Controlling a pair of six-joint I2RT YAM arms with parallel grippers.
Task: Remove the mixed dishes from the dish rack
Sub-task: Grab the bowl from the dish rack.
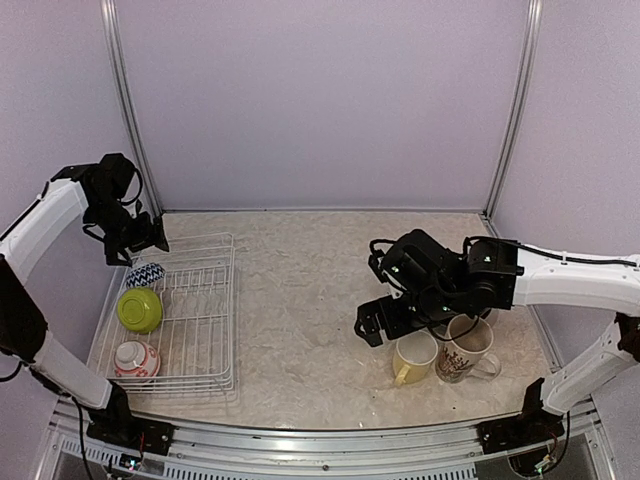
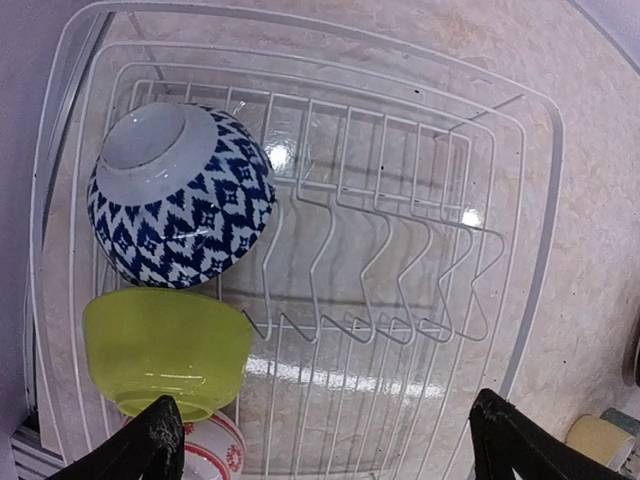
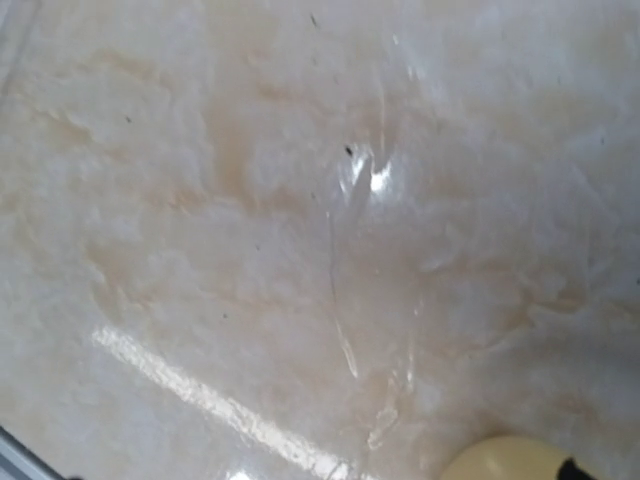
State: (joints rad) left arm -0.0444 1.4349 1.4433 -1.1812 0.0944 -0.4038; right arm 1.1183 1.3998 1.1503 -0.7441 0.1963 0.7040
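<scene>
The marbled surface carries everything. The white wire dish rack sits at its left side, within the left arm's reach, while the right side looks to serve as the drop-off area.

Three bowls line the rack's left edge, one behind another. At the far end is a blue-and-white zigzag bowl, tipped so its pale foot faces up toward the wrist camera. A lime-green bowl sits in the middle, touching or nearly touching it. A red-white patterned bowl is nearest the arm bases. The upright wire slots beside them hold no plates.

A yellow mug and a cream patterned mug stand just beside each other on the right, outside the rack, so that part of the unloading appears done.

The left end effector hovers above the rack's far corner with its fingers spread wide, apparently lining up on the zigzag bowl. The right end effector hangs near the yellow mug. Its wrist view shows mostly bare surface, and its fingers are spread open.
</scene>
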